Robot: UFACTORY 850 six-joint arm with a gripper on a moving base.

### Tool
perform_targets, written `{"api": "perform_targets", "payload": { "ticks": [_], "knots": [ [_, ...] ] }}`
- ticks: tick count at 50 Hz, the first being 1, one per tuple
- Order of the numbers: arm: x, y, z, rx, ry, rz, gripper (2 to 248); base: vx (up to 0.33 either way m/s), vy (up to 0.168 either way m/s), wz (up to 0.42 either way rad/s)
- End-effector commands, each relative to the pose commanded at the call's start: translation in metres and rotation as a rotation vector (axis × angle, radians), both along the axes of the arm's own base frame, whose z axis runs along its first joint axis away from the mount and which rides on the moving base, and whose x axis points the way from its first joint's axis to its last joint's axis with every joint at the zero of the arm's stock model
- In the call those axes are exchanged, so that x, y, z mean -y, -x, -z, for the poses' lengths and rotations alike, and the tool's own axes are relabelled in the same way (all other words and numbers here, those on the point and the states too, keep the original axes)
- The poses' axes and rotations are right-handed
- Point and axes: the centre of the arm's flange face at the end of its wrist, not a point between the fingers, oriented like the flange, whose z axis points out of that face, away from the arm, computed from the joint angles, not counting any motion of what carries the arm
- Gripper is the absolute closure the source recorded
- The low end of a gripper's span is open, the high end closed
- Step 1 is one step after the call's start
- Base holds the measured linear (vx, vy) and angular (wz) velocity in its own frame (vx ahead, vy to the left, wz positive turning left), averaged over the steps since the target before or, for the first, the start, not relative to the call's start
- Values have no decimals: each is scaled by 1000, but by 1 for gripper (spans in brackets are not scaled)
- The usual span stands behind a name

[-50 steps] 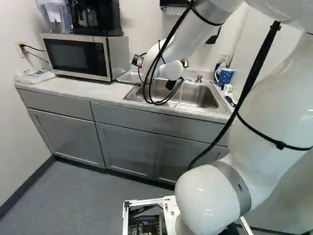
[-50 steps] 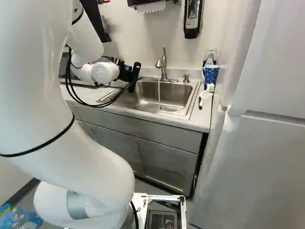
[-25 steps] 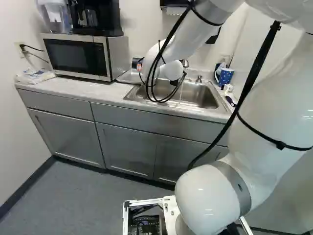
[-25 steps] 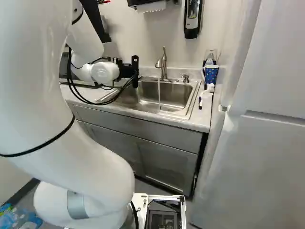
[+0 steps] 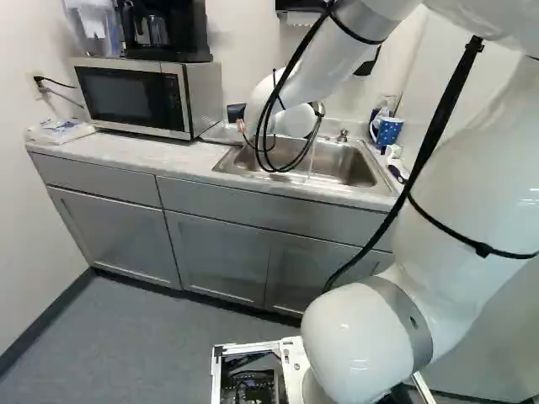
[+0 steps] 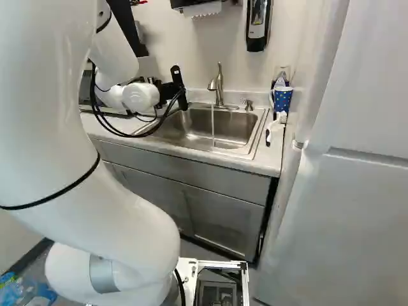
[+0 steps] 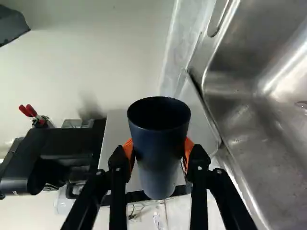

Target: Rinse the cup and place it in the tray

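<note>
In the right base view my gripper [image 6: 178, 89] hangs over the left end of the sink [image 6: 250, 152]. The wrist view has the gripper [image 7: 158, 149] shut on a dark blue cup [image 7: 159, 167], orange pads against both sides. The cup lies on its side, its mouth facing the back wall. In the left base view the cup [image 5: 236, 111] shows left of the wrist, partly behind cables. Water [image 6: 213, 122] runs from the faucet [image 6: 218, 84], right of the gripper. A flat pale thing [image 7: 195, 112], perhaps the tray, lies beside the sink.
A microwave [image 5: 135, 94] with a coffee maker [image 5: 166, 29] on top stands left of the sink. Right of the sink are a spotted blue mug [image 6: 282, 99] and a brush [image 6: 275, 130]. A soap dispenser [image 6: 257, 24] hangs above; a tall white cabinet or fridge [image 6: 338, 210] stands at right.
The gripper has rolled about its wrist, its black body tipping from one side through upright to the other, and the held cup has turned with it. The base has stayed still.
</note>
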Motion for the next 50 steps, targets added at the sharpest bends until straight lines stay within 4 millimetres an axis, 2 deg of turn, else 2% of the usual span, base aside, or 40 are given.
{"api": "perform_targets", "payload": {
  "ticks": [50],
  "knots": [
    [0,0,0,106,506,-94,130,0,0,0]
  ]
}}
